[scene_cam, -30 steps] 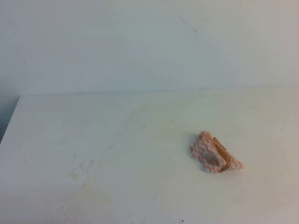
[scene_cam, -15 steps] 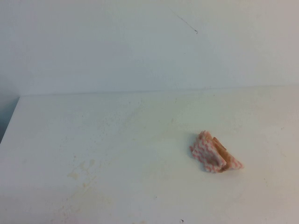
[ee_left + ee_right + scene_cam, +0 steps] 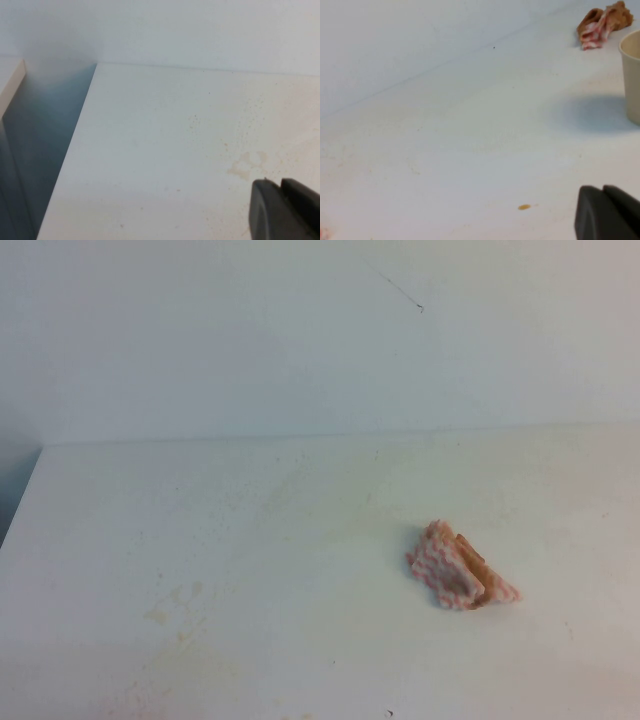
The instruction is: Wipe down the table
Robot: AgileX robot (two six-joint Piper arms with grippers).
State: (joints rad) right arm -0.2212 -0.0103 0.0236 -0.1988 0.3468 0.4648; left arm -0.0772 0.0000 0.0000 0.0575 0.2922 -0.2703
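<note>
One cloth (image 3: 460,568), pink-and-white checked, crumpled into a wedge, with a brown-soiled layer showing along its right side. Lies on the white table (image 3: 250,540), on the right half of the surface, touched by neither gripper and held by nothing. Shows in the right wrist view as a bunched brown-and-pink heap.

Near the cloth, apart from it: beige cup (image 3: 631,82), upright, cut off by the frame edge. Throws a soft shadow onto the surface. Shows from the right wrist only.

Farther from the cloth, past the cup: right gripper (image 3: 603,190), low over the table, well apart from the cloth. Fingers pressed together with nothing between them. Near the fingers, on the surface: small brown drop (image 3: 523,206).

Well to the left of the cloth and nearer the robot: faint yellowish stain patch (image 3: 175,605), with scattered pale specks around it.

Close to that patch, well apart from the cloth: left gripper (image 3: 280,186). Fingers closed against each other, gripping nothing. Contact between either gripper and the surface: cannot tell.

Behind the cloth: pale wall (image 3: 300,340), meeting the far edge of the table. Farthest left of the cloth: dark gap (image 3: 45,150) along the table's left edge.
</note>
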